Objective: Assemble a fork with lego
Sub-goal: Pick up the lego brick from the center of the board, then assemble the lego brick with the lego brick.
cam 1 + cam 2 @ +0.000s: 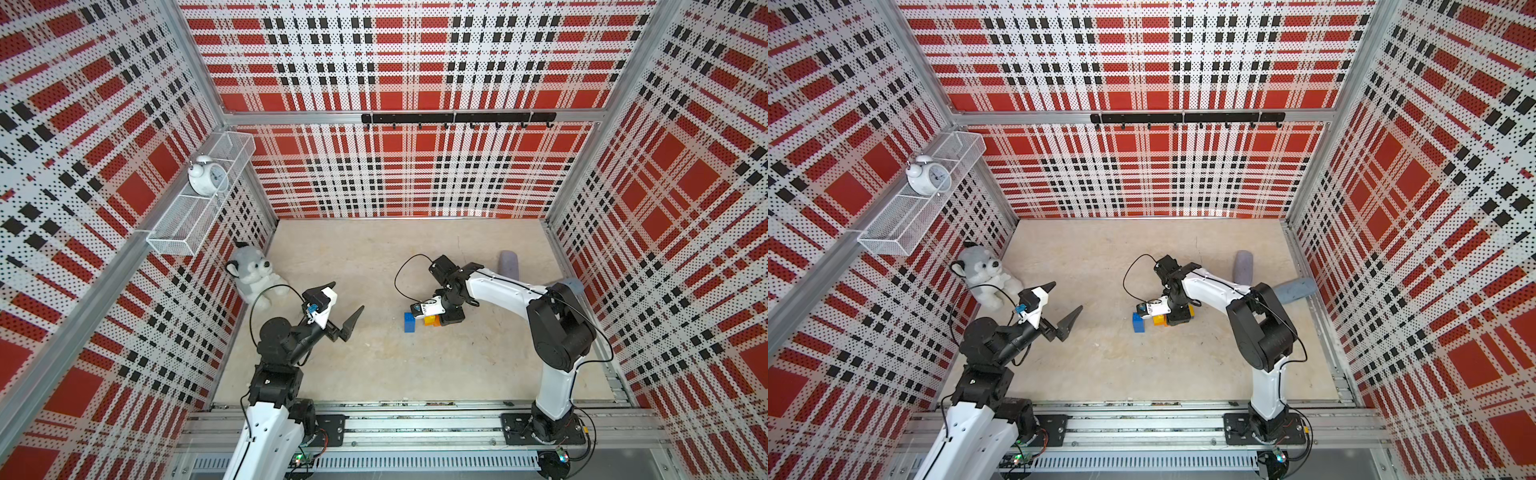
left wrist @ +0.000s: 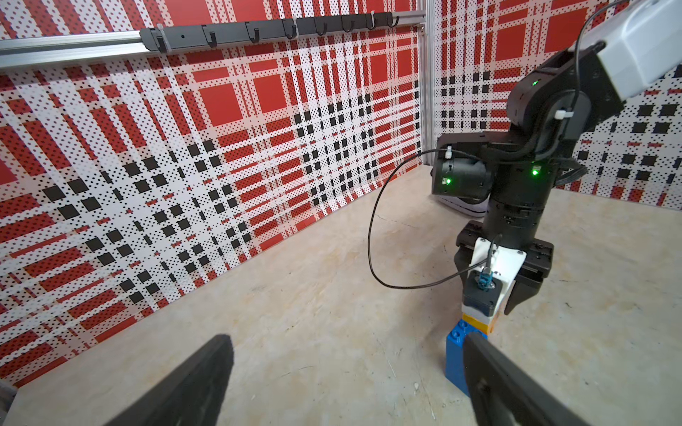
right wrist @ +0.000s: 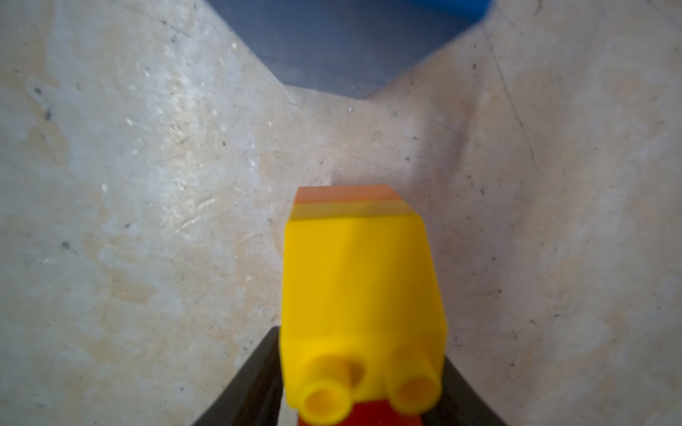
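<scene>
Step, as judged: prong stage of fork. Right claw (image 3: pixel 360 383) closing on yellow brick (image 3: pixel 360 280), fingers (image 3: pixel 247 391) beside both flanks, studs up. Yellow brick sits atop orange brick (image 3: pixel 343 193). Blue brick (image 1: pixel 409 322) stands next to them, mid counter (image 1: pixel 374 365). Left claw (image 1: pixel 347 296) released, jaws wide, hovering well apart. Next: likely straight firm press to seat prong, or clean lift. Left claw free to brace base.
</scene>
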Tool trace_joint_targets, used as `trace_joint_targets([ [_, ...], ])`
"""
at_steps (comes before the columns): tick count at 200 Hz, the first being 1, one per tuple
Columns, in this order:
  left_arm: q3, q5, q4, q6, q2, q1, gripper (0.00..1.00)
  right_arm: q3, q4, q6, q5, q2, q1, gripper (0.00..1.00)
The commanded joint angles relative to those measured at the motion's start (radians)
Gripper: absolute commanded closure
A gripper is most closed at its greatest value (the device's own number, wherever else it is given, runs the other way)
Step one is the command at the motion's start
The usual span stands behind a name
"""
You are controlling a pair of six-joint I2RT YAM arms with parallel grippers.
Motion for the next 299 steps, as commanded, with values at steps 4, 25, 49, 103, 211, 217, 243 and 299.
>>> trace_joint_targets([
  [4, 0.016, 0.014, -0.013, 0.020, 0.003, 0.008, 0.02, 0.000, -0.007, 0.001, -0.008, 0.019, 0.003, 0.50],
  [25, 0.020, 0.013, -0.021, 0.027, 0.006, 0.008, 0.02, 0.000, -0.007, 0.001, 0.003, 0.018, 0.003, 0.57],
  [49, 0.027, 0.013, -0.036, 0.040, 0.006, 0.008, 0.02, 0.012, -0.013, 0.011, 0.003, 0.002, -0.002, 0.67],
  [103, 0.030, 0.023, -0.040, 0.036, 0.000, 0.008, 0.02, 0.040, -0.065, 0.061, -0.007, -0.131, -0.002, 0.77],
  [211, -0.023, 0.059, -0.100, 0.045, -0.102, 0.008, 0.02, 0.518, -0.365, 0.353, 0.028, -0.011, 0.160, 0.76],
  [217, -0.031, 0.064, -0.105, 0.047, -0.110, 0.007, 0.02, 0.523, -0.371, 0.353, 0.026, 0.001, 0.166, 0.76],
  [243, -0.052, 0.096, -0.119, 0.068, -0.138, 0.006, 0.02, 0.527, -0.367, 0.354, 0.019, 0.040, 0.189, 0.77],
  [299, -0.086, 0.152, -0.172, 0.085, -0.194, -0.006, 0.02, 0.544, -0.344, 0.324, -0.003, 0.099, 0.214, 0.77],
])
